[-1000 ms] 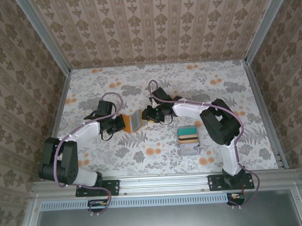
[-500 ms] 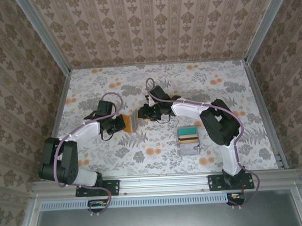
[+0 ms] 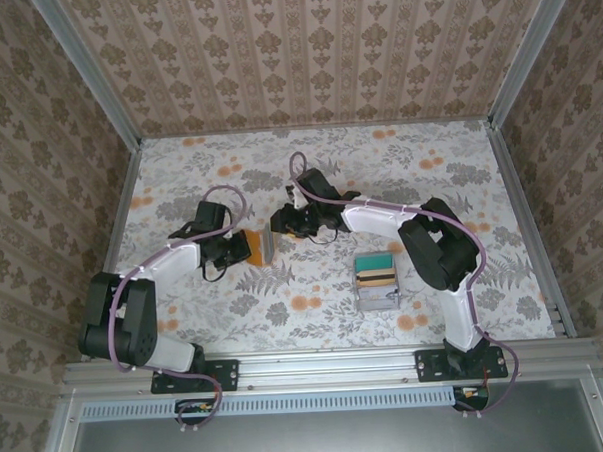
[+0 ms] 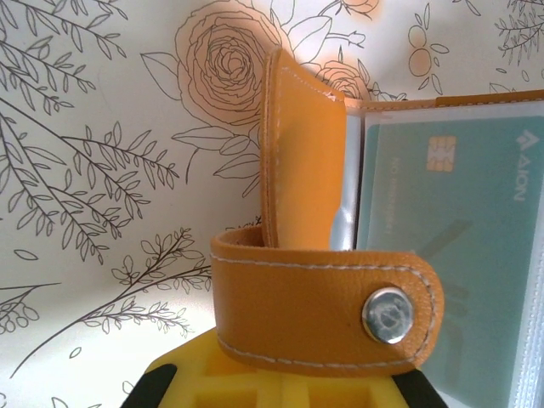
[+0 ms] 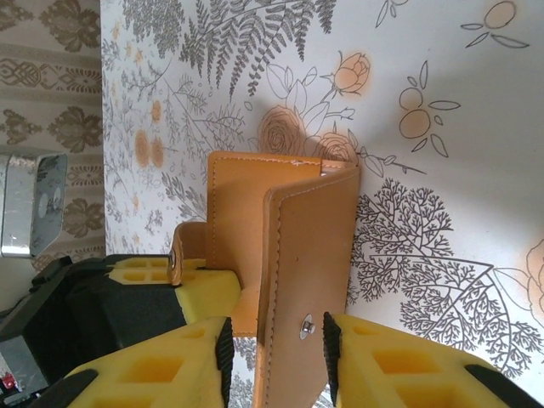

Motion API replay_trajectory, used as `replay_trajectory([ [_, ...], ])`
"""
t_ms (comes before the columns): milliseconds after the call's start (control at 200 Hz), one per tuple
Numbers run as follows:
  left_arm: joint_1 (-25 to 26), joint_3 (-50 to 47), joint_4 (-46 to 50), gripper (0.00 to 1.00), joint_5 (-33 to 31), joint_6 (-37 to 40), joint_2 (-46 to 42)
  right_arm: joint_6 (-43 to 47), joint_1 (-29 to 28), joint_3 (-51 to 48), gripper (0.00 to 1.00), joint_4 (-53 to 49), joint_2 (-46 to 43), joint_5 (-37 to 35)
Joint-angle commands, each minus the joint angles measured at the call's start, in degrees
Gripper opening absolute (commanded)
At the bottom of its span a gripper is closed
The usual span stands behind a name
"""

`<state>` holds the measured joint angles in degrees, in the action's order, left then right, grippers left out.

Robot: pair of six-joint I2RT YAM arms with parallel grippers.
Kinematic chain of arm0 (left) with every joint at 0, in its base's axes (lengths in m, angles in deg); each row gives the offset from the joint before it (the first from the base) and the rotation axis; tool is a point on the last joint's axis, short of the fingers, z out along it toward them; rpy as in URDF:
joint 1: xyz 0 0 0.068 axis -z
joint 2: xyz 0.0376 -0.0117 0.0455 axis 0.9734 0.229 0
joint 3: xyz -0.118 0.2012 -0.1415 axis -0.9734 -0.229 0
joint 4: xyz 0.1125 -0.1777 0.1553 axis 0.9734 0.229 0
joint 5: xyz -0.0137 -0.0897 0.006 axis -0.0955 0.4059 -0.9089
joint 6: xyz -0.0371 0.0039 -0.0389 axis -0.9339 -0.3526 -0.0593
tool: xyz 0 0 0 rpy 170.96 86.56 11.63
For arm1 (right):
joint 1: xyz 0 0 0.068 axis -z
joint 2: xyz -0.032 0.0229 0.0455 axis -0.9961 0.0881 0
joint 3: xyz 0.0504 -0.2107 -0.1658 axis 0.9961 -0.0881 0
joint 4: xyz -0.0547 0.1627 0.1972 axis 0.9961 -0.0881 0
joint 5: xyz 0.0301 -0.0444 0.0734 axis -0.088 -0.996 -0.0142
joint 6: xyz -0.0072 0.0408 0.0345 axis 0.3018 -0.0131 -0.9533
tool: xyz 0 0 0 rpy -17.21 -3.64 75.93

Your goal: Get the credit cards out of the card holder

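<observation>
The orange card holder [image 3: 259,245] stands half open on the flowered table between my two grippers. In the left wrist view its snap strap [image 4: 323,297] curls over my left gripper [image 4: 280,382], which is shut on the holder's left part. A teal credit card [image 4: 450,195] sits behind a clear sleeve inside. In the right wrist view the holder's right cover [image 5: 306,246] stands on edge between the fingers of my right gripper [image 5: 274,348], which is open. Its snap stud is near the right pad, with a gap at the left pad. In the top view my left gripper [image 3: 237,249] and right gripper [image 3: 284,223] flank the holder.
A grey tray [image 3: 377,305] with teal and yellow cards lies on the table right of centre, below my right forearm. The left gripper's yellow finger [image 5: 204,293] shows at the left of the right wrist view. Patterned walls enclose the table.
My right gripper has slid left up to the card holder, and the holder's right cover has folded up, so it looks narrower from above. The left arm has stayed put.
</observation>
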<state>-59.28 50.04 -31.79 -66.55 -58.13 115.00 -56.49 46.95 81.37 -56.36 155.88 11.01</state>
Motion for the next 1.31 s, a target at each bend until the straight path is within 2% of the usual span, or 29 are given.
replay_trajectory([
  [0,-0.34,0.92,1.31,0.00,0.90,1.53,0.73,-0.07,-0.71,1.93,0.31,-1.55,2.08,1.81],
  [360,-0.34,1.08,1.68,0.00,0.65,1.62,1.15,0.91,-0.78,1.19,0.06,-2.58,0.28,-0.09],
  [410,-0.36,1.26,1.66,0.00,0.68,1.63,1.61,0.90,-0.74,0.92,0.00,-2.38,-0.36,-0.30],
  [490,-0.34,1.50,1.78,0.00,0.73,1.64,2.43,0.91,-0.67,0.16,0.00,-2.31,-1.57,-0.50],
  [535,-0.34,1.72,1.86,0.09,0.66,1.62,2.73,1.04,-0.58,-0.44,0.00,-2.47,-2.21,-0.71],
  [640,-0.47,2.23,2.49,0.55,-0.09,1.53,3.01,0.84,-0.15,-2.14,0.00,-2.29,-3.95,-0.96],
  [705,-0.92,2.43,2.98,0.64,-0.57,1.43,2.80,1.00,0.01,-3.05,0.00,-2.51,-4.84,-1.34],
  [1085,-4.24,3.36,6.45,0.68,-2.74,0.53,-2.60,0.23,0.69,-6.42,0.00,-1.62,-6.82,-2.24],
  [1300,-4.64,3.96,5.63,0.68,0.04,-0.38,-3.83,-1.81,-0.35,-4.19,0.00,1.28,-6.99,0.04],
])
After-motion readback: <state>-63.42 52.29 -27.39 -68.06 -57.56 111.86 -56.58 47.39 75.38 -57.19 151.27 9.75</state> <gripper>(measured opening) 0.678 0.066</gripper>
